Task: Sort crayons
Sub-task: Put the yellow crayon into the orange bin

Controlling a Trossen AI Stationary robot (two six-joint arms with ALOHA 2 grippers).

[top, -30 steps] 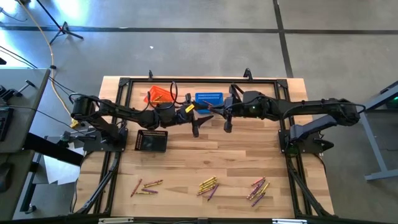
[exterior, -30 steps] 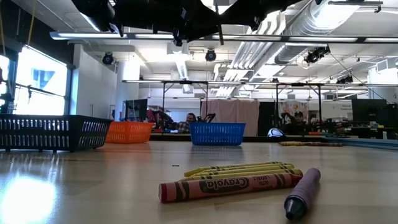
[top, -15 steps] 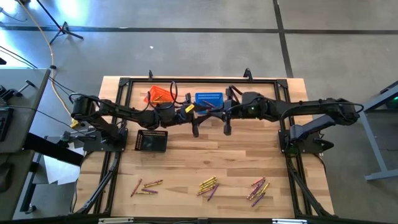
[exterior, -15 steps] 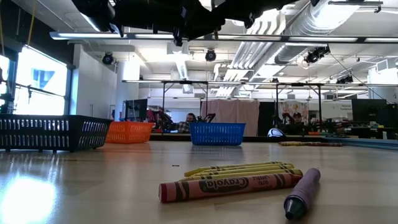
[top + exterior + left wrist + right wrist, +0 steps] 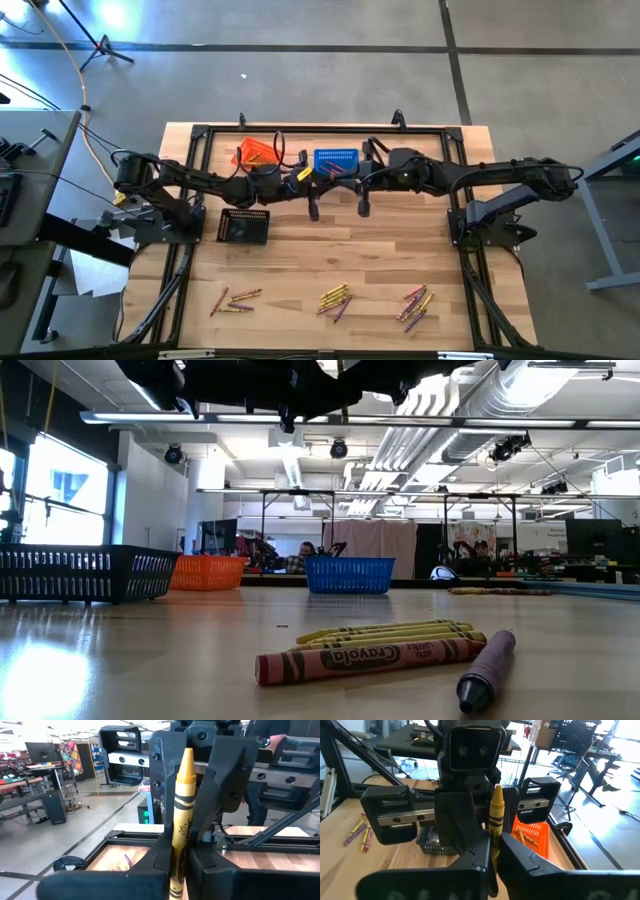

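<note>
High view: both arms meet over the back-middle of the bench (image 5: 300, 262). Left pincer (image 5: 330, 181) and right pincer (image 5: 346, 179) sit nose to nose, just in front of the blue basket (image 5: 336, 157). Orange basket (image 5: 258, 152) is beside it on the left arm's side, black basket (image 5: 244, 225) nearer the front. Loose crayons lie in three clumps along the front edge (image 5: 236, 299), (image 5: 336, 298), (image 5: 416, 304), well apart from both pincers.

Low view: red crayon (image 5: 370, 658), yellow ones (image 5: 390, 632) and a purple one (image 5: 487, 670) lie flat up close. Arms are only dark shapes overhead; can't see the pincers here.

Left wrist view: left pincer is narrow, clamped on a yellow crayon (image 5: 179, 820) that stands upright, tip up. The right arm's fingers (image 5: 167, 780) flank it from the far side.

Right wrist view: same crayon, upright, w/ the right pincer narrow on it too, as far as I can tell. Orange basket already holds yellow sticks.

My read: mid hand-off, right to left. The crayon's long axis runs vertical across both grips, so the right arm needs to let go and back straight out. Orange basket is nearer the left arm, prob. the drop spot.
</note>
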